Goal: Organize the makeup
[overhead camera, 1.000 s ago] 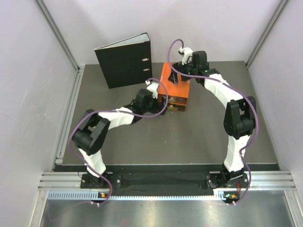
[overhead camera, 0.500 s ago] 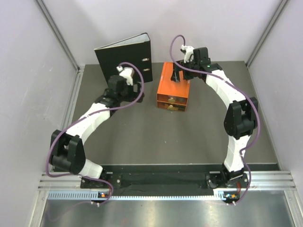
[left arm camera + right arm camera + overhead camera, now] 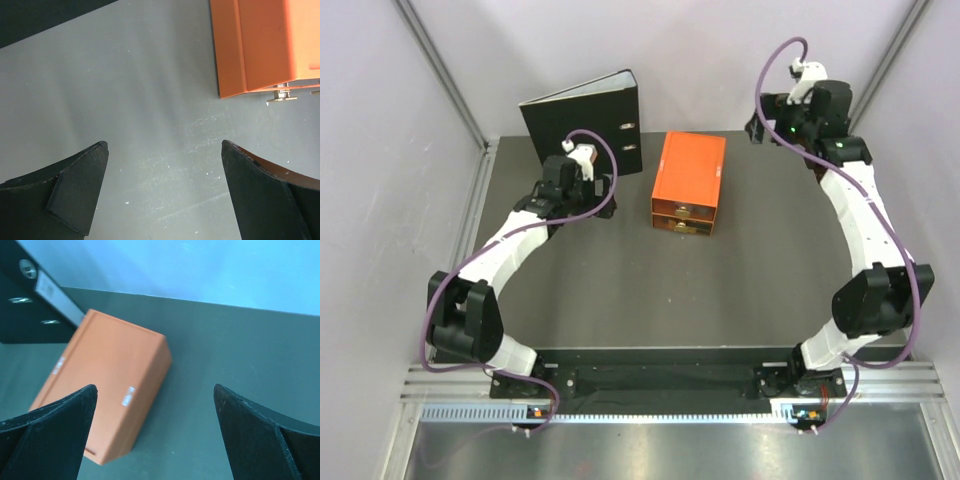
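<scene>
No makeup shows in any view; it is hidden or out of view. My left gripper (image 3: 594, 190) hangs well above bare table between the black binder and the orange drawer box, open, with nothing between its fingers (image 3: 164, 145). Over the back right of the table my right gripper (image 3: 760, 130) is raised and also open and empty (image 3: 154, 387). It looks down at the box from the right.
The orange drawer box (image 3: 688, 180) (image 3: 260, 45) (image 3: 105, 390) stands at the middle back, drawers shut, its small metal handles facing front. A black ring binder (image 3: 582, 130) (image 3: 25, 295) stands upright at the back left. Grey walls enclose the table (image 3: 650, 290).
The left arm swung from the box's front left corner over to the binder. The right arm lifted off the top of the box and moved to the back right. Both grippers stayed open.
</scene>
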